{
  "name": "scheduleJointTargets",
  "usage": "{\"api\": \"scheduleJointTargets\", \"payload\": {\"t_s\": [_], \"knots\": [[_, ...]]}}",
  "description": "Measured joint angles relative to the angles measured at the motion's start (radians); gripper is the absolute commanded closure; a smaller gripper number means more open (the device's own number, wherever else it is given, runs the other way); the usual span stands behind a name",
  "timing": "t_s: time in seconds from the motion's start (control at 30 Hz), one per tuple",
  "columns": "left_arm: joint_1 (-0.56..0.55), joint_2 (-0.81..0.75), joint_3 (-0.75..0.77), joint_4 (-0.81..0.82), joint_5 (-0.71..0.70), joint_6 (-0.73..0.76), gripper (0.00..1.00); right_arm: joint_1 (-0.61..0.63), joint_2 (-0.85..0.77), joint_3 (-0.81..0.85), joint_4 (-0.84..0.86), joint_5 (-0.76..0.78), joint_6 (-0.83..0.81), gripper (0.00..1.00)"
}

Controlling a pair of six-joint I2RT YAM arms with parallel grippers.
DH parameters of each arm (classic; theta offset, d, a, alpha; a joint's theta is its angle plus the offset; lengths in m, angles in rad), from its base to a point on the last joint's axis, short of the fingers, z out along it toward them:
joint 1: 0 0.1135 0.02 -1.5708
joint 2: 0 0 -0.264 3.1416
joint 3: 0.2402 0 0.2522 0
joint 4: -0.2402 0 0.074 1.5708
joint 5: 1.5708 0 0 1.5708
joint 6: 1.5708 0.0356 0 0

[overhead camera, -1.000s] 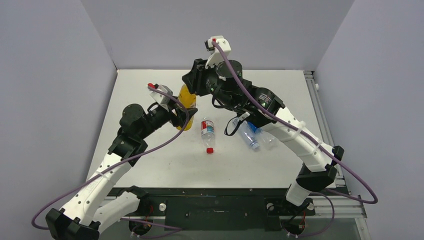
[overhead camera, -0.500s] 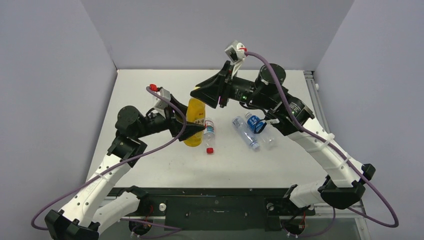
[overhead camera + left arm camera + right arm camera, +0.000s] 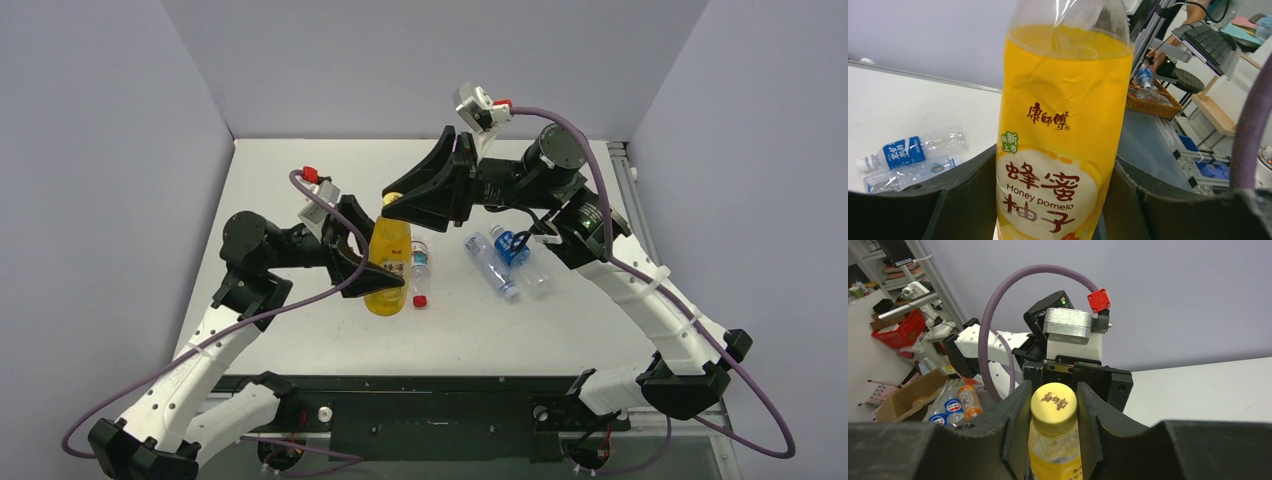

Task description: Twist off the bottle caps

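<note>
1. The red-label bottle [image 3: 418, 262] lies on its side on the white table [image 3: 300, 330], just right of the juice bottle [image 3: 386, 275], with its red cap [image 3: 420, 300] pointing to the near edge.
2. Further right, toward the table's middle, a plain bottle [image 3: 493, 268] and a blue-label bottle [image 3: 513, 246] lie touching side by side.
3. From above, the black right gripper [image 3: 395, 203] hides the juice bottle's neck.
4. The juice bottle is thin crinkled plastic, filled yellow-orange, with a printed wrap; its yellow cap [image 3: 1053, 401] is round, ribbed and embossed on top.
5. The left gripper [image 3: 372, 258] stands partly spread, clamped round the juice bottle's body and holding it upright left of centre.
6. The right gripper's fingers [image 3: 1018, 415] are pinched tight on the yellow cap, coming in from the far right.
7. The bottle's base does not touch the table.
</note>
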Motion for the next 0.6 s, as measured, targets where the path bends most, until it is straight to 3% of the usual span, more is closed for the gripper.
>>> {"api": "scheduleJointTargets", "payload": {"t_s": [0.07,0.13,0.17,0.23,0.43,0.6], "knots": [[0.0,0.006,0.001,0.011,0.026,-0.013,1.0,-0.006,0.0,0.0,0.0,-0.029,0.005,0.95],[0.0,0.01,0.004,0.013,0.041,-0.022,1.0,-0.013,-0.001,0.0,-0.006,-0.044,0.005,0.7],[0.0,0.011,0.005,0.01,0.044,-0.024,1.0,-0.015,-0.001,0.003,-0.021,-0.042,-0.003,0.44],[0.0,0.017,0.005,0.001,0.039,-0.018,1.0,-0.016,-0.002,0.024,-0.084,0.005,-0.027,0.24],[-0.001,0.016,0.011,-0.145,-0.112,0.179,1.0,0.026,-0.007,0.1,-0.257,0.456,-0.089,0.19],[-0.001,0.013,0.008,-0.238,-0.351,0.363,1.0,0.192,0.04,0.241,-0.393,0.882,-0.123,0.2]]}}
